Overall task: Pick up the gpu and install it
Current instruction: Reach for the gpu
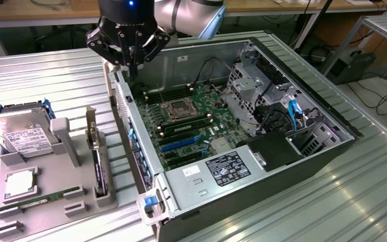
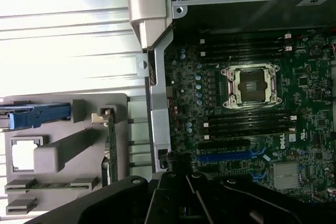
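The gpu (image 1: 98,162) is a thin black card with a silver bracket. It stands on edge in a slot of the grey holder tray (image 1: 49,214), on the exterior view's left of the open computer case (image 1: 261,166). In the wrist view the gpu (image 2: 111,148) shows edge-on in the same tray (image 2: 63,153). My gripper (image 1: 131,70) hangs shut over the case's rear wall, well above and behind the card, with nothing in it. Blue expansion slots (image 1: 180,144) lie free on the motherboard (image 2: 228,157).
A silver hard drive (image 1: 18,133) in a blue frame, a processor (image 1: 20,182) and a green memory stick (image 1: 39,199) also sit in the tray. The case holds a drive cage (image 1: 247,96), cables and a power supply (image 1: 227,169). Everything rests on a ribbed metal table (image 1: 52,75).
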`<action>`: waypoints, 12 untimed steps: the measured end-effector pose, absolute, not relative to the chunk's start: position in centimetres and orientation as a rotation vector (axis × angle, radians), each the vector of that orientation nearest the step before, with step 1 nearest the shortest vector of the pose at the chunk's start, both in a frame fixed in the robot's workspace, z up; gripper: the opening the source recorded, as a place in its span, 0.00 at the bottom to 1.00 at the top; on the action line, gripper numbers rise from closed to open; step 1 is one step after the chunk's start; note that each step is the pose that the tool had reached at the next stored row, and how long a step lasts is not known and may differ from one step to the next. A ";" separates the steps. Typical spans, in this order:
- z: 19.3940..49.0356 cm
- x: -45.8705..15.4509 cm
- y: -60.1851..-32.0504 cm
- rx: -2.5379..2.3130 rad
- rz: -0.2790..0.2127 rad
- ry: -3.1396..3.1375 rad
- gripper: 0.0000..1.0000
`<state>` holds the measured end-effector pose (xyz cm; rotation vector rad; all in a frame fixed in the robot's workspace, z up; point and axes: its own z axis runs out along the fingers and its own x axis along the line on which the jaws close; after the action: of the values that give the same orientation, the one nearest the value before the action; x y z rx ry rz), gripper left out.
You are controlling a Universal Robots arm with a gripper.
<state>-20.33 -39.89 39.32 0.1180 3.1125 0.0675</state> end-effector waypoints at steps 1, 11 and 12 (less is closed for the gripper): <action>39.3 -20.4 -39.9 0.118 0.068 3.113 0.11; 39.3 -20.8 -39.9 0.118 0.068 3.112 0.11; 39.3 -20.9 -39.9 0.118 0.068 3.113 0.11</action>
<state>-20.86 -39.89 39.32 0.1180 3.1126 0.0676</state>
